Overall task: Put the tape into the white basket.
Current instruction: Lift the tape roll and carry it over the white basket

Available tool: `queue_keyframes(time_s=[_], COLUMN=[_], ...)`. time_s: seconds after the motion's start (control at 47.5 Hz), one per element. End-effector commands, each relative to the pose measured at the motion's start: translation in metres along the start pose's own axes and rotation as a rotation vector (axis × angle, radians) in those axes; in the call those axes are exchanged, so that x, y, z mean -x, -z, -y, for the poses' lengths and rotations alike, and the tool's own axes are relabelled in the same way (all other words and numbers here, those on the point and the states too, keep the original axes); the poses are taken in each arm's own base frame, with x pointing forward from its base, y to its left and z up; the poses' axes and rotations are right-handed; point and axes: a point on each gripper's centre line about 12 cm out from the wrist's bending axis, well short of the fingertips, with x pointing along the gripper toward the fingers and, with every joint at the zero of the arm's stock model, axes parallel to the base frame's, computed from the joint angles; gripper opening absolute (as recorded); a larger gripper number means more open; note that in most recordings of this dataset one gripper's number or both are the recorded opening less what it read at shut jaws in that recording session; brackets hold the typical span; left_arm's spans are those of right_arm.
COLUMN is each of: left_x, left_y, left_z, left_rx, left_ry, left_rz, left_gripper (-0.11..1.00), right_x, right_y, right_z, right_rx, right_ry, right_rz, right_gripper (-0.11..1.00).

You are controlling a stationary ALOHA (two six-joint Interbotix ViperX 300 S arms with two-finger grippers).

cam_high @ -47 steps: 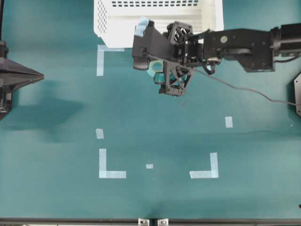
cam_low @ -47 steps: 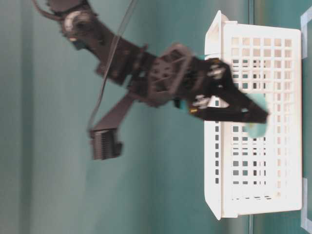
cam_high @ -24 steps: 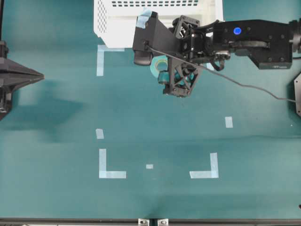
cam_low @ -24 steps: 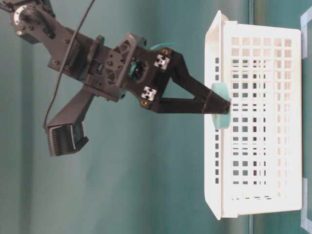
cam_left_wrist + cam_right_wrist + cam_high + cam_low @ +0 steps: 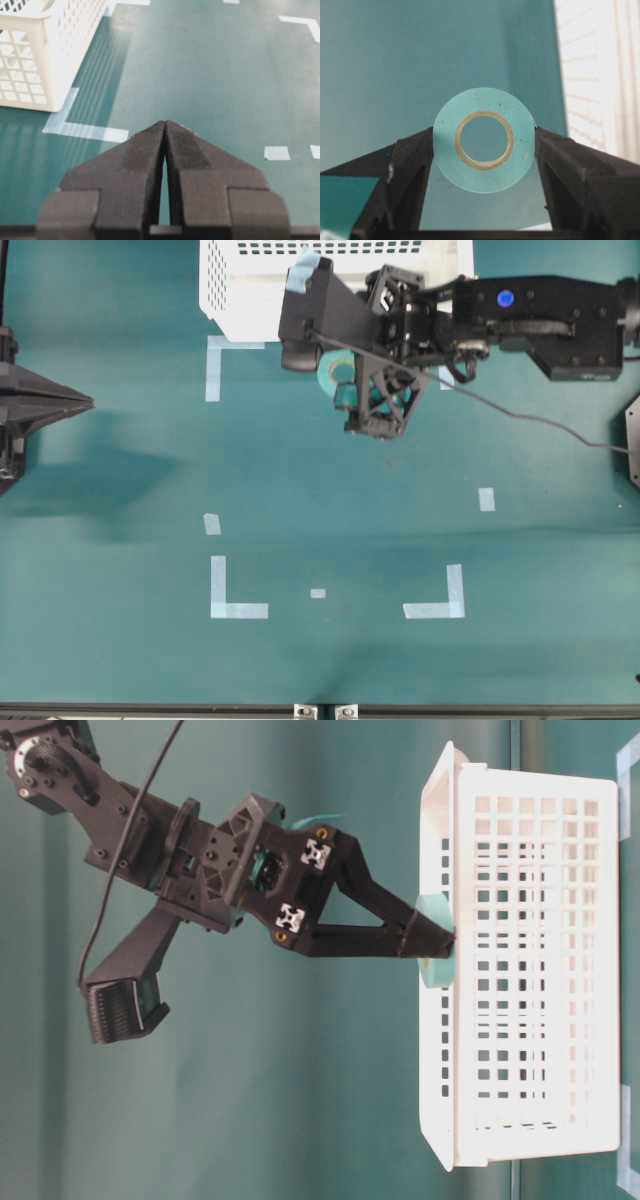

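While you are looking through the right wrist view, the right gripper (image 5: 485,142) is clamping the tape (image 5: 484,139) between its two fingers, one pressing on each side of the ring, and the hollow core is facing the camera. So the roll is sitting at the very tip of the pincer, lifted above the green table (image 5: 330,490). In the table-level view the tape (image 5: 434,939) is hanging at the rim of the white basket (image 5: 530,970), at its outer wall and, I think, not yet over the opening. The basket is lying just beyond the fingertips, so you are needing a short advance across the rim. The left gripper (image 5: 165,150) is resting closed, far from the basket.
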Motion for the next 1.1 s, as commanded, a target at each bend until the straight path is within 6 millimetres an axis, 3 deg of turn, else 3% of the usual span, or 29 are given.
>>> queue_keyframes(time_s=[0.0,0.442,0.674,1.075], left_x=[0.0,0.0,0.0,0.0], left_y=[-0.005,-0.005,-0.005,-0.005], left_z=[0.0,0.0,0.0,0.0], left_rx=[-0.004,-0.004,-0.004,-0.004], left_ry=[-0.004,-0.004,-0.004,-0.003], left_rz=[0.009,0.009,0.009,0.009], left_gripper=[-0.11,-0.11,-0.11,-0.11], right_x=[0.021,0.025,0.015,-0.011], right_y=[-0.014,-0.029,-0.028,-0.044], right_z=[0.011,0.069,0.099,0.115], right_rx=[-0.02,-0.08,-0.12,-0.101], right_ry=[0.009,0.114,0.165,0.211], right_rz=[0.068,0.115,0.098,0.107], right_gripper=[0.68,0.68,0.68,0.68])
